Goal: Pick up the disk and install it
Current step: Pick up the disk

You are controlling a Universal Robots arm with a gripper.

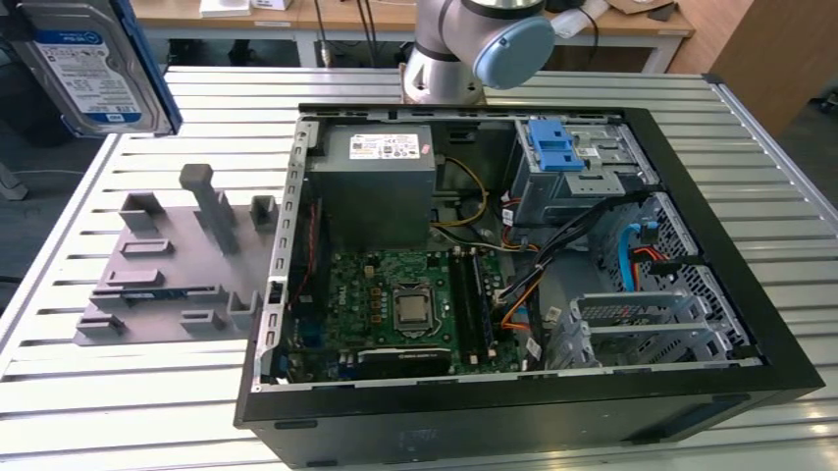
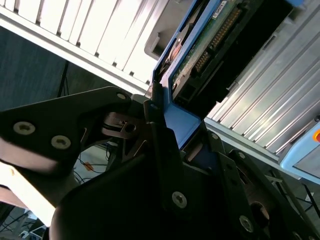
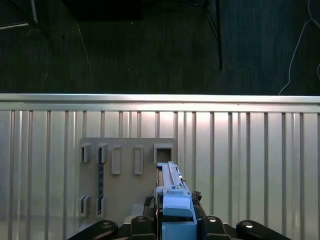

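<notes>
Disk (image 1: 94, 69) is picked: gripper (image 3: 176, 212) clamped on its blue frame, held raised above the grey rack (image 1: 144, 294) on the table (image 1: 144, 402), not yet installed in the open computer case (image 1: 524, 397) beside that rack.

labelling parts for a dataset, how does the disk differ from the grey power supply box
Pose: the disk stands on edge in the air, clamped by the gripper; the power supply box sits inside the computer case.
Look: the disk is a thin slab with a blue frame; the box is bulky and grey.
Both are rectangular, labelled.
</notes>
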